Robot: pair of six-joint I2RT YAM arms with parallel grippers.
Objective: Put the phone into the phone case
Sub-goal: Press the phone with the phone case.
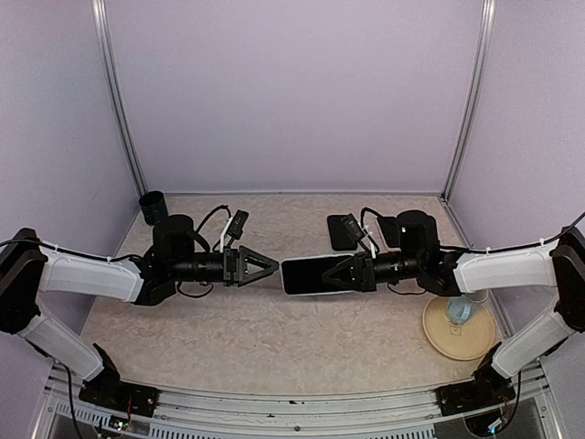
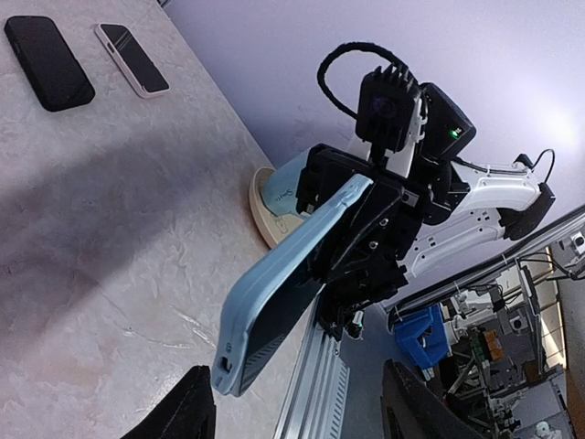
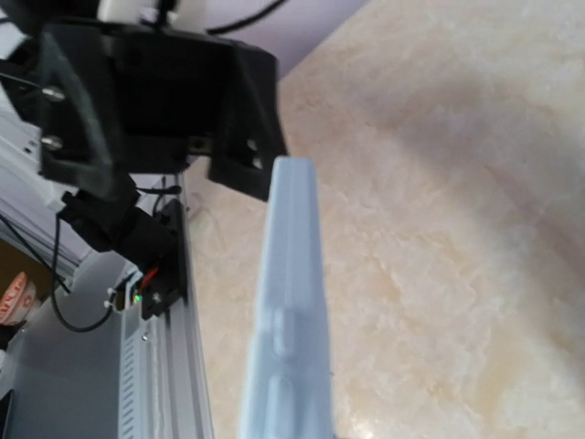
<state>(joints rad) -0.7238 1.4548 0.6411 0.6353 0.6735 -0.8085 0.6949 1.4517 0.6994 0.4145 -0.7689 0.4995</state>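
The right gripper [image 1: 336,273] is clamped on one end of the single light-blue phone case [image 1: 306,276], held on its long edge above the table [image 1: 274,338], dark face to the front. Whether anything is seated inside it I cannot tell. The left gripper [image 1: 272,267] stands wide and empty, just beside the case's free end. Beyond the case lie two handsets: one black handset [image 2: 47,62] and one white-rimmed handset [image 2: 132,59]. To the case's right sits one plate [image 1: 439,343].

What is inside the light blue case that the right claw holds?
A dark flat face, probably the phone, fills the light blue case, framed by its rim. The right claw covers the case's far end, so seating there cannot be seen.
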